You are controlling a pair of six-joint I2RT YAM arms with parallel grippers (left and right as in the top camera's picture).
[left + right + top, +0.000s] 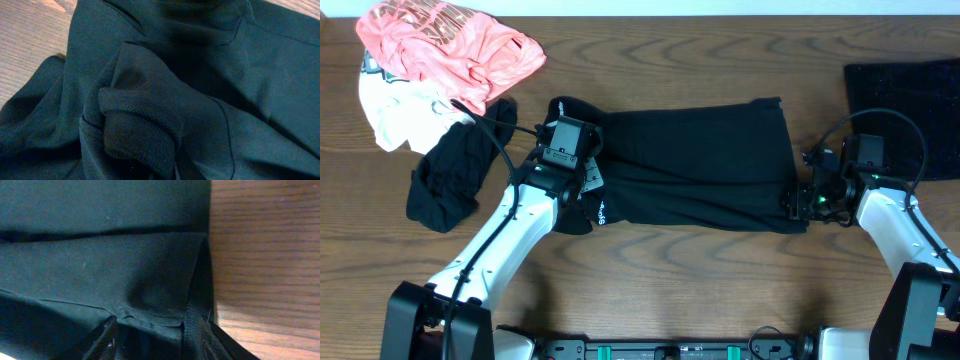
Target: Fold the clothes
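A black knit short-sleeved garment [700,175] is laid lengthwise across the middle of the brown wood-grain worktop [720,290], mostly flattened, so that its two ends can be reached by one arm each. The left tool [575,160] is set over the collar-and-sleeve end, where the fabric is seen in the left wrist view to be gathered into a thick bunched fold [135,130]. The tool's own fingers are hidden there, so it cannot be told whether the cloth is pinched or merely pressed. The right tool [157,340] is placed at the opposite end, at the stitched hem corner [192,305]. Its fingers [105,340] are spread, with the hem edge lying between them and not yet pinched, a position judged to be chosen so that the corner can be taken cleanly without dragging the layer beneath. The fold is judged to be at an early stage: the garment is roughly straightened but not yet doubled over. A grip on both ends at once would probably be wanted, since a one-sided pull might skew the cloth. A crumpled coral-pink printed shirt [450,45], a white garment [390,115] and a crumpled black garment [455,175] are heaped well apart at the far left corner, apparently awaiting their turn.
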